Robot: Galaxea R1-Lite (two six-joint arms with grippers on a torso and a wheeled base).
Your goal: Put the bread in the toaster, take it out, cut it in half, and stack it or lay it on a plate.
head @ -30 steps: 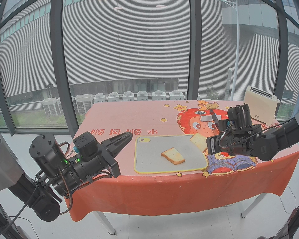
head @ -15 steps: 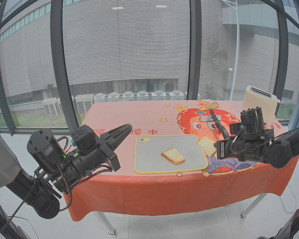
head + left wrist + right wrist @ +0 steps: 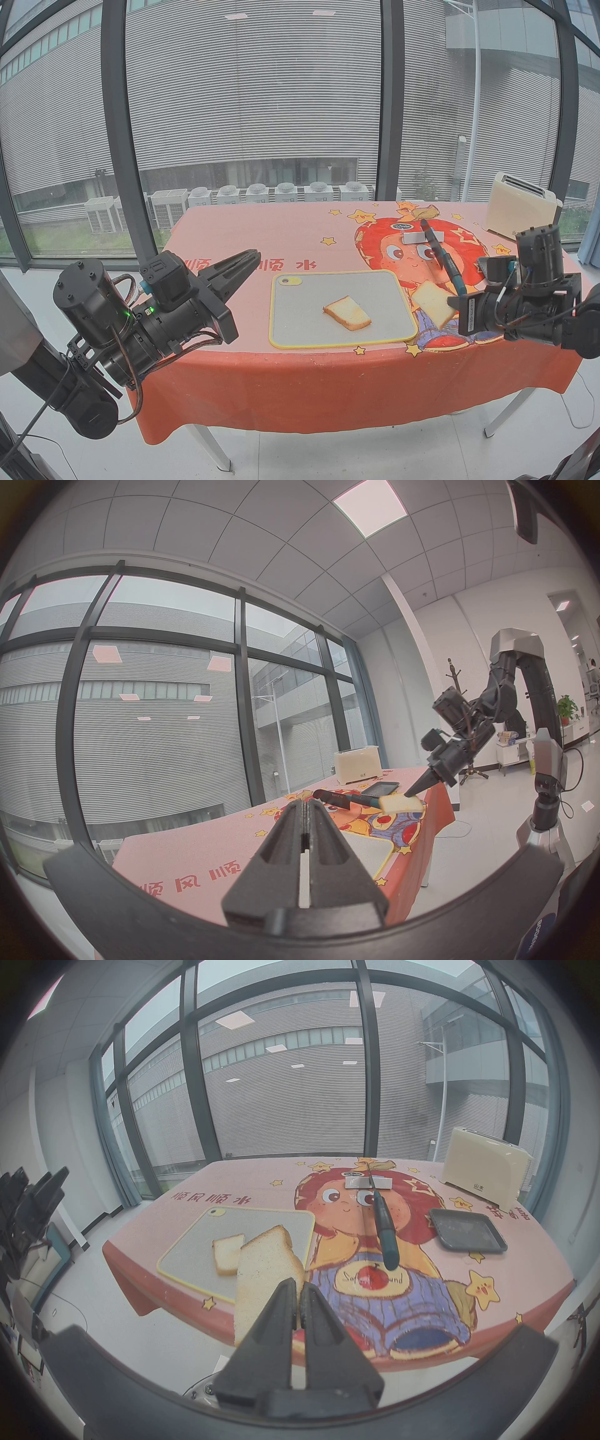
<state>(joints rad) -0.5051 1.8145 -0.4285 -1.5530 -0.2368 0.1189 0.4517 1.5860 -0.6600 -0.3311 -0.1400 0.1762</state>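
Note:
One half slice of bread (image 3: 347,312) lies on the grey cutting board (image 3: 300,325). The other half slice (image 3: 434,304) hangs tilted over the table's front right part, with my right gripper (image 3: 451,307) shut on its lower edge. The right wrist view shows that held slice (image 3: 262,1272) upright between the closed fingers of the gripper (image 3: 299,1292), with the lying half (image 3: 226,1254) beyond it. A dark plate (image 3: 467,1230) sits in front of the cream toaster (image 3: 519,209). My left gripper (image 3: 250,259) is shut on nothing, in the air off the table's left front.
A knife (image 3: 440,256) with a teal handle lies on the orange cloth between the board and the plate, blade resting on a small grey block (image 3: 422,237). Windows stand close behind the table. The table's front edge (image 3: 350,356) runs just below the board.
My right gripper has carried the held half slice to the right and toward the table's front edge, off the cutting board. The left arm has only shifted slightly.

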